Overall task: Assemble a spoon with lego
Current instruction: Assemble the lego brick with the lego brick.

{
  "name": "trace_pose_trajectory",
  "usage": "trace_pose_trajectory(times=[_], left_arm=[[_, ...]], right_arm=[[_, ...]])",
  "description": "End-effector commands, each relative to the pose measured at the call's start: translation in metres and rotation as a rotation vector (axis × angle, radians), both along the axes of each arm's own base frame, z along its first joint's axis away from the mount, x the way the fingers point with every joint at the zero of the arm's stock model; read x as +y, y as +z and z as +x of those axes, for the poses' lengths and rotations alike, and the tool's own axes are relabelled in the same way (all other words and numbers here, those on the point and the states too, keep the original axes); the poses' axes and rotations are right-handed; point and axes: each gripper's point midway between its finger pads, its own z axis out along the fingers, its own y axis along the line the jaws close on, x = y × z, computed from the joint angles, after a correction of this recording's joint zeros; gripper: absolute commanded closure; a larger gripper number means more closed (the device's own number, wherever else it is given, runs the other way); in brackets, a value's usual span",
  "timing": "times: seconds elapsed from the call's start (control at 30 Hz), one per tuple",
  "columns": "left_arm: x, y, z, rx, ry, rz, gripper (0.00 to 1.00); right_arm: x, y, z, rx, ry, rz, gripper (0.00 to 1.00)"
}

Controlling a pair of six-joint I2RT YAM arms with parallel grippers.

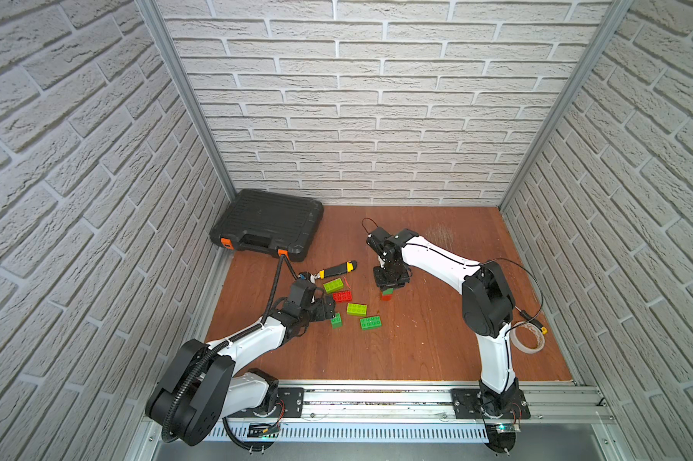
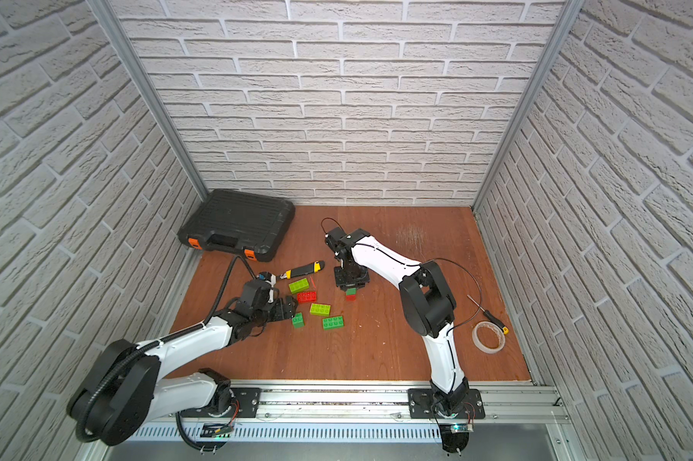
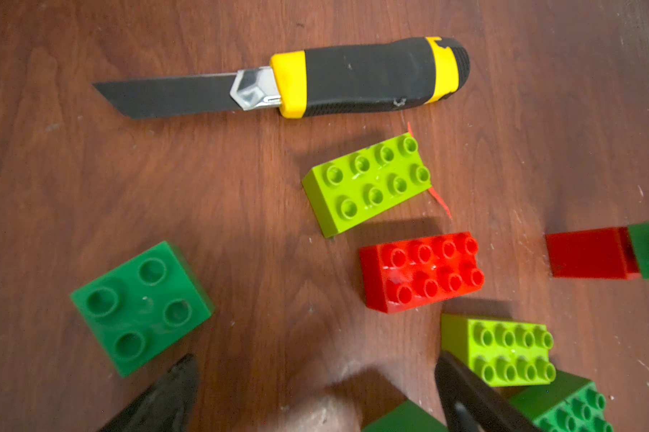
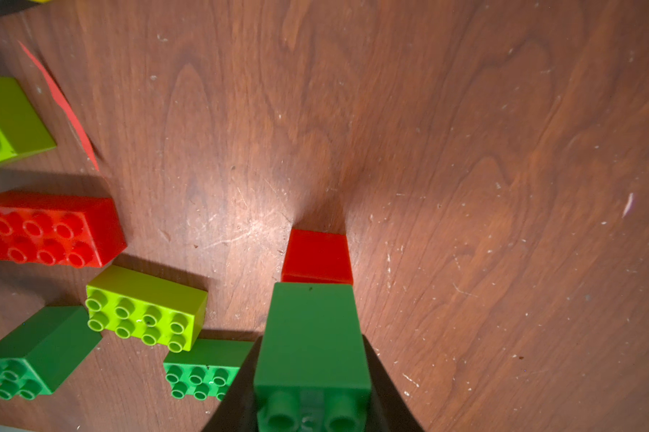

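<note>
Chunky studded dark green brick (image 4: 311,336) atop a glossy red brick (image 4: 316,256).

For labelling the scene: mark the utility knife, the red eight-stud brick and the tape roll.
utility knife (image 3: 364,76): left wrist view, black handle.
red eight-stud brick (image 3: 424,271): left wrist view, studded top.
tape roll (image 2: 489,349): a top view, near rim.

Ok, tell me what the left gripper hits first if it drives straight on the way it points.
Probably the red oblong plastic brick: the open left gripper has one finger lined up with it. Depth is unclear; tilted down, it may touch the wooden table first.
</note>
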Motion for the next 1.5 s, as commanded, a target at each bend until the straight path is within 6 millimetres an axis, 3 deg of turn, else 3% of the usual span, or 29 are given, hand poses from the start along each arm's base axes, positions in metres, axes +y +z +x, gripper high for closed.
trace_pose_trajectory(times=[0.0, 0.23, 0.7, 1.2, 1.47], left_arm=[[-0.001, 0.009, 0.007, -0.039, 0.002, -0.015, 0.02], [0.000, 0.007, 0.005, -0.037, 0.002, -0.009, 0.02], [0.003, 0.005, 0.004, -0.042, 0.015, -0.006, 0.02], [0.004, 0.007, 0.005, -0.045, 0.021, -0.012, 0.02], [0.004, 0.006, 0.006, -0.042, 0.021, -0.016, 0.02]], right_arm=[[-0.004, -0.014, -0.007, 0.039, -0.025, -0.004, 0.75], [-0.002, -0.027, -0.016, 0.089, -0.032, 0.012, 0.76], [-0.004, -0.024, -0.023, 0.097, -0.002, -0.003, 0.76], [0.004, 0.002, -0.008, 0.005, -0.004, 0.040, 0.76], [0.005, 0.006, -0.010, 0.002, 0.003, 0.049, 0.76]])
